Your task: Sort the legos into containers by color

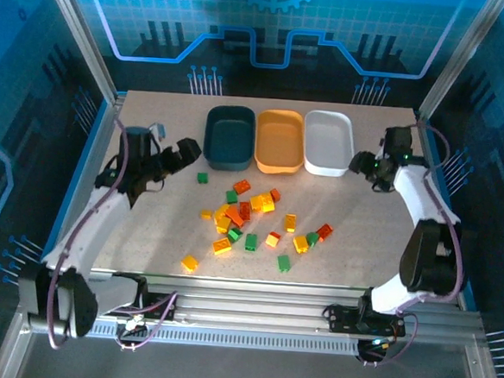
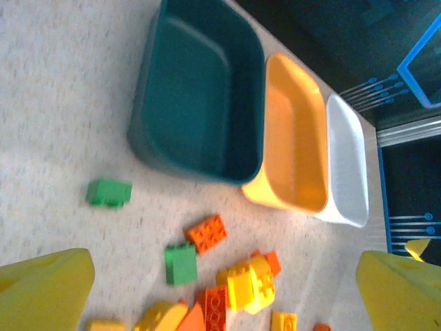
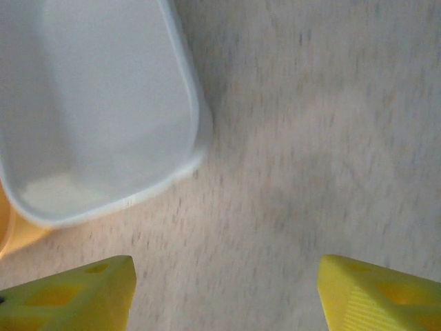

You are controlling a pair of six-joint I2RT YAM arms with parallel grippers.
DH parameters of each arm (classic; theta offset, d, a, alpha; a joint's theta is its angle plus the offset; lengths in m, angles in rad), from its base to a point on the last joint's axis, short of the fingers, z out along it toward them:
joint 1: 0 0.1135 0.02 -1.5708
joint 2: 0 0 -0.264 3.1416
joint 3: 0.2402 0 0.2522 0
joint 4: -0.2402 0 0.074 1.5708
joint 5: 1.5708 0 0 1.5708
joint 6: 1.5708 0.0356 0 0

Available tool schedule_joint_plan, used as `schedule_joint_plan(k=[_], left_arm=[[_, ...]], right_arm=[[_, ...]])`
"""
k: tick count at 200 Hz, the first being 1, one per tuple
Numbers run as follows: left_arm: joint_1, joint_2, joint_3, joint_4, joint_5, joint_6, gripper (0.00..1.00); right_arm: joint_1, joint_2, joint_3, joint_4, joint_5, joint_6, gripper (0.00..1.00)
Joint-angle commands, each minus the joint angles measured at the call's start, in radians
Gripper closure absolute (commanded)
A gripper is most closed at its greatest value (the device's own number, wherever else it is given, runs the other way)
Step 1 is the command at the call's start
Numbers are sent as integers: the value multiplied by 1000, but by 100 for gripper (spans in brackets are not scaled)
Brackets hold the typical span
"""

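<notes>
Three empty trays stand side by side at the back: dark teal (image 1: 229,138), orange-yellow (image 1: 280,142) and white (image 1: 329,142). Several yellow, green and red/orange legos (image 1: 250,219) lie scattered on the table in front of them. One green brick (image 1: 203,178) lies apart, near the teal tray's front left corner. My left gripper (image 1: 188,150) hovers left of the teal tray, open and holding nothing; its yellow fingers (image 2: 45,289) frame the bricks below. Open too, my right gripper (image 1: 359,164) hangs just right of the white tray (image 3: 89,103) over bare table.
The table is a speckled beige board (image 1: 146,225) bounded by metal frame posts at left and right and a rail at the near edge. Bare surface lies to the left of the pile and to the right of the white tray.
</notes>
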Motion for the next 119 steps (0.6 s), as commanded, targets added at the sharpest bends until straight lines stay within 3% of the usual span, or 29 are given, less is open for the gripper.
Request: schedule_joint_plan(k=[1,19,33,44,62,94,119], left_arm=[[-14,-51,-140,-65,52,-178,1],[-15,-81,-201,-136,155,-174,1],[-18,-119,-265,-130,213,-174,1],[-19,-158,-312,-115,219,-186,1],[-19,-227,-361,-105,229,-201,1],[-19,-329,-338,-201,241,-151,1],[-19,-391,-351,-222,248,-171,1]], right_arm=[[90,-81,-124,-41,31,127,28],[155,-145,-172,-107,-20,170,26],[227,-200,-182,-172,55,194,23],[265,-231,-197,-192,100,220,21],[287,-240,-223,-182,74,281,21],[365,-224,-268,-180,150,377,22],[369,-202,-323,-133,133,432,26]])
